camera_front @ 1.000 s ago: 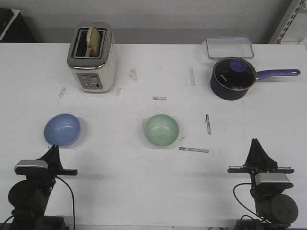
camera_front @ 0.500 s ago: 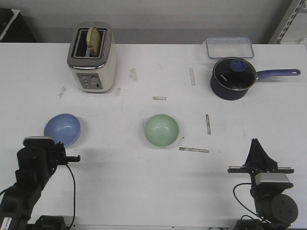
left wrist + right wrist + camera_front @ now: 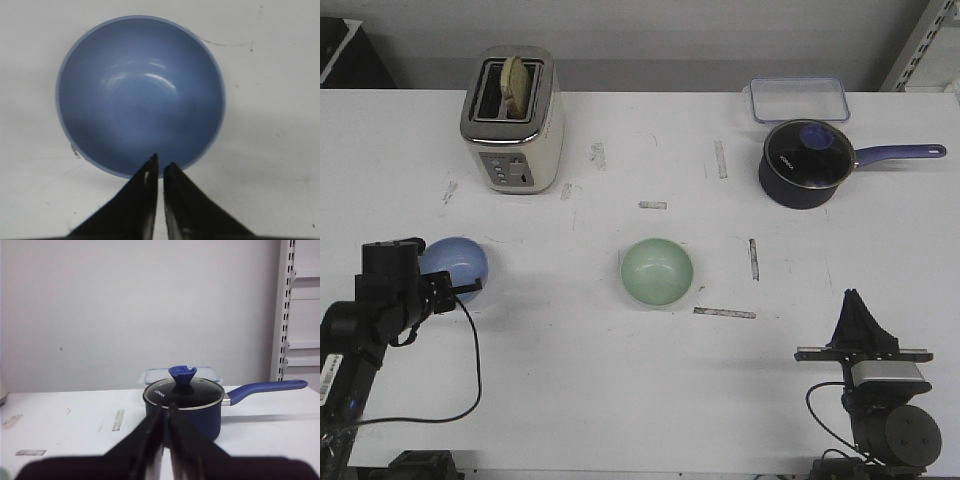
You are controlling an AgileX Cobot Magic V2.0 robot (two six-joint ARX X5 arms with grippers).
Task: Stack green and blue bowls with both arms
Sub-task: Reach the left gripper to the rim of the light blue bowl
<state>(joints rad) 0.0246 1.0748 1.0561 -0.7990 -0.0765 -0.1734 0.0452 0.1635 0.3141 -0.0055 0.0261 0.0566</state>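
Observation:
The light blue bowl (image 3: 460, 265) sits on the white table at the left, and fills the left wrist view (image 3: 140, 95). The pale green bowl (image 3: 657, 271) sits at the table's middle, empty. My left gripper (image 3: 160, 162) is shut and empty, its tips over the blue bowl's near rim; in the front view the arm (image 3: 390, 285) covers the bowl's left part. My right gripper (image 3: 855, 298) is shut and empty near the front right edge, far from both bowls, pointing at the saucepan in the right wrist view (image 3: 165, 407).
A cream toaster (image 3: 512, 120) with bread stands at the back left. A dark navy saucepan (image 3: 805, 165) with a purple handle and a clear container (image 3: 799, 98) stand at the back right. Tape marks dot the table.
My left arm has come down from the front edge and moved forward over the blue bowl's near side. The right arm and both bowls have not moved.

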